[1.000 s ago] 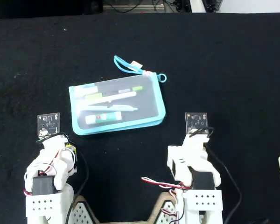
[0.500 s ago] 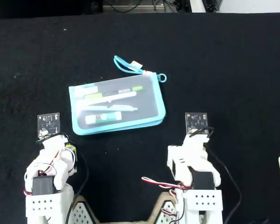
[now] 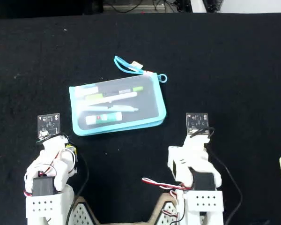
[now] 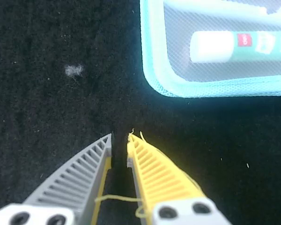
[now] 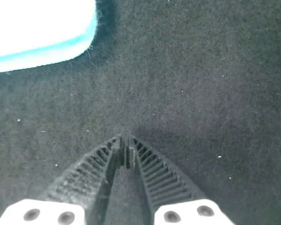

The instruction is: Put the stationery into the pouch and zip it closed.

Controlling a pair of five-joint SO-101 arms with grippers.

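A: The left gripper (image 4: 120, 140): how does it stand?

B: Its grey and yellow fingers are together, with only a thin slit between the tips, and they hold nothing. It hangs low over the black table (image 3: 234, 70). The right gripper (image 5: 125, 143) is likewise closed and empty.

A: And where is the pouch?

B: The pouch (image 3: 117, 105) lies flat at mid-table, ahead of both arms and between them. It is a teal-edged case with a see-through mesh face. Its long axis runs left to right, tilted a little so the right end sits slightly farther away.

A: Which arm is nearer?

B: The pouch's near left corner lies just ahead of the left gripper, a little to its right. The near right corner lies ahead of the right gripper, to its left. The left looks slightly closer. But the zip pull ring (image 3: 163, 78) sits at the far right corner, beside a looped wrist strap (image 3: 125, 65), so I judge the right arm better placed for any zipping.

A: How many things are there?

B: One pouch and two arms. The stationery is already inside: one glue stick (image 3: 103, 118) along the near edge, then pens and markers in rows beyond it. I count about six pieces, though the mesh blurs them, so that could be off by one.
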